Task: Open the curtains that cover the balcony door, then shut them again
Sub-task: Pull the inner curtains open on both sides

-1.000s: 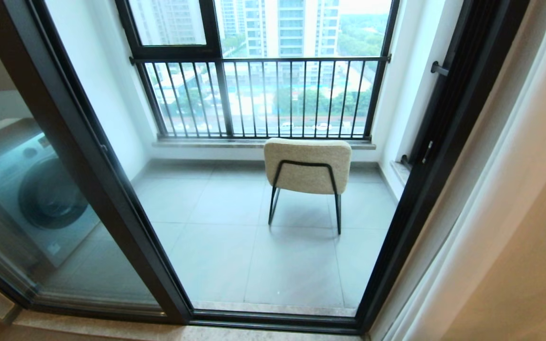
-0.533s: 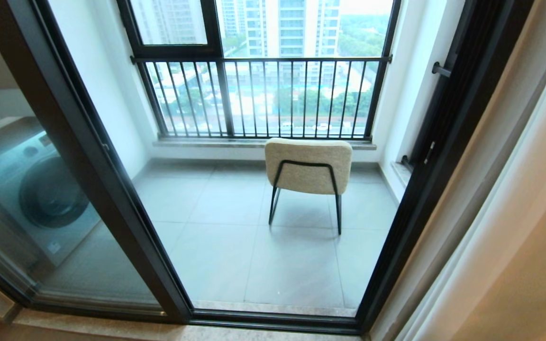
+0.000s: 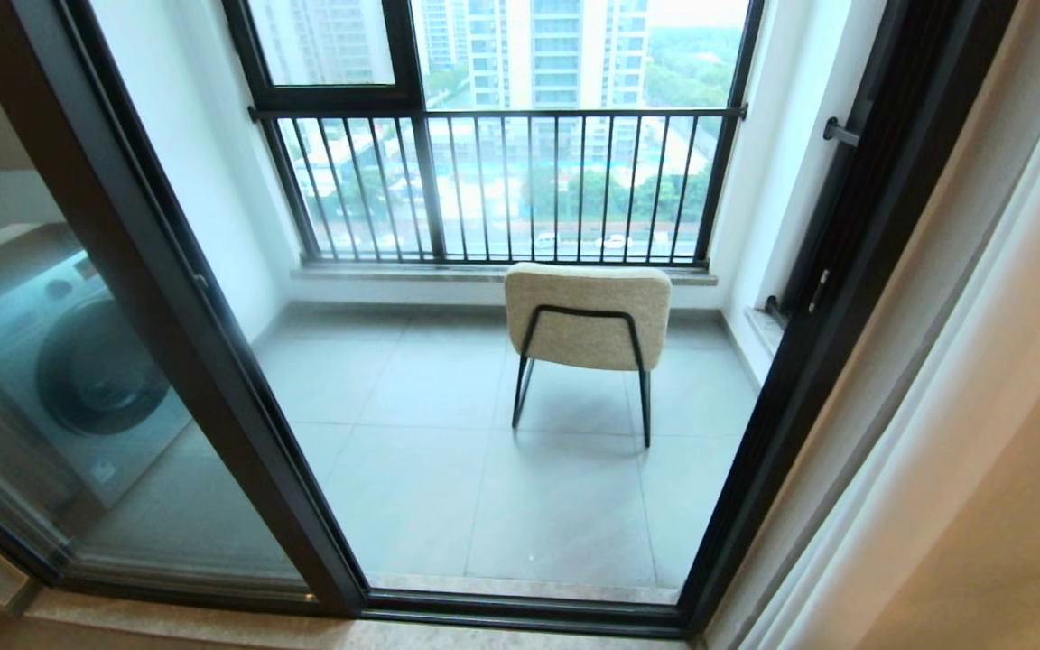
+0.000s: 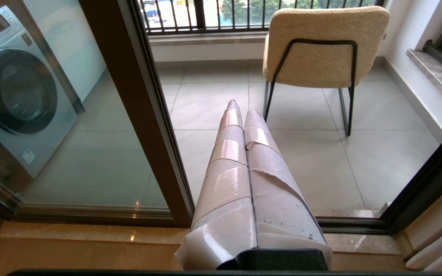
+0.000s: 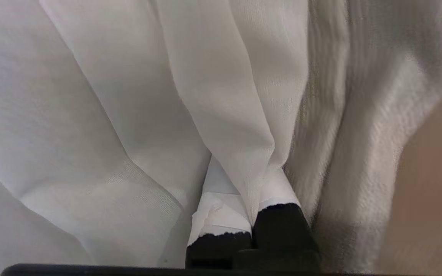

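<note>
The curtains (image 3: 962,406) hang bunched along the right edge of the head view, sheer white beside a beige drape (image 3: 1026,542). The balcony door (image 3: 168,298) stands uncovered, its dark frame and glass panes in full view. In the right wrist view my right gripper (image 5: 246,184) is shut on a fold of the curtains (image 5: 129,115), and fabric drapes over the taped fingers (image 5: 221,211). My left gripper (image 4: 240,111) is shut and empty, pointing toward the balcony floor. Neither arm shows in the head view.
A cream chair (image 3: 587,316) with black legs stands on the tiled balcony. A washing machine (image 3: 69,361) sits behind the left glass pane. A black-barred railing window (image 3: 493,185) closes the far side. A marble sill (image 4: 90,234) runs along the door track.
The curtain edge at the right of the head view has swayed slightly. The door, chair and left gripper have not moved.
</note>
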Robot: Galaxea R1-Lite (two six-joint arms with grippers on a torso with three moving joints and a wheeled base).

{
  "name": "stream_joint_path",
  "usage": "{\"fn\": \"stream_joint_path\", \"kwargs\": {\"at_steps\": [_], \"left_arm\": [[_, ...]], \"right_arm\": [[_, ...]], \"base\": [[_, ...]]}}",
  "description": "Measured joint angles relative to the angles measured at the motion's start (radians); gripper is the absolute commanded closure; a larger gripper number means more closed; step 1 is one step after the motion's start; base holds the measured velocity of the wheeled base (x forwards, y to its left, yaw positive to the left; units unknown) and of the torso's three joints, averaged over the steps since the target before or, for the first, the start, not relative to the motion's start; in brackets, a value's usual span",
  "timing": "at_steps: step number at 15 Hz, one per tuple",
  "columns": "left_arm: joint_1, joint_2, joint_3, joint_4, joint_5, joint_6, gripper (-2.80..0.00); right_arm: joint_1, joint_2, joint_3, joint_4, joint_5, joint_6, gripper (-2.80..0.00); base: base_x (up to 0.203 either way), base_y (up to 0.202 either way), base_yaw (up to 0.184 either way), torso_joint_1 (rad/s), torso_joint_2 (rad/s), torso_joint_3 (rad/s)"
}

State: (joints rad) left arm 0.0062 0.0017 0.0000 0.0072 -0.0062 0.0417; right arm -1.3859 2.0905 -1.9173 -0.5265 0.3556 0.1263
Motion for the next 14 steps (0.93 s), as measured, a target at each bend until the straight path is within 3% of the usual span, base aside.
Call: {"fn": "stream_joint_path", "kwargs": {"at_steps": [7,12,14], "left_arm": [[0.000,0.000,0.000,0.000,0.000,0.000,0.00],[-0.001,0.000,0.000,0.000,0.000,0.000,0.00],[-0.001,0.000,0.000,0.000,0.000,0.001,0.00]], "right_arm": [[0.099,-0.184,0.272,0.015,0.272,0.002,0.00],[0.193,-0.340,0.451,0.018,0.338,0.018,0.00],[0.221,-0.404,0.506,0.017,0.409,0.038,0.00]], "base": [[0.000,0.000,0.000,0.000,0.00,0.000],[0.000,0.000,0.000,0.000,0.00,0.000],[0.000,0.000,0.000,0.000,0.00,0.000]]}}
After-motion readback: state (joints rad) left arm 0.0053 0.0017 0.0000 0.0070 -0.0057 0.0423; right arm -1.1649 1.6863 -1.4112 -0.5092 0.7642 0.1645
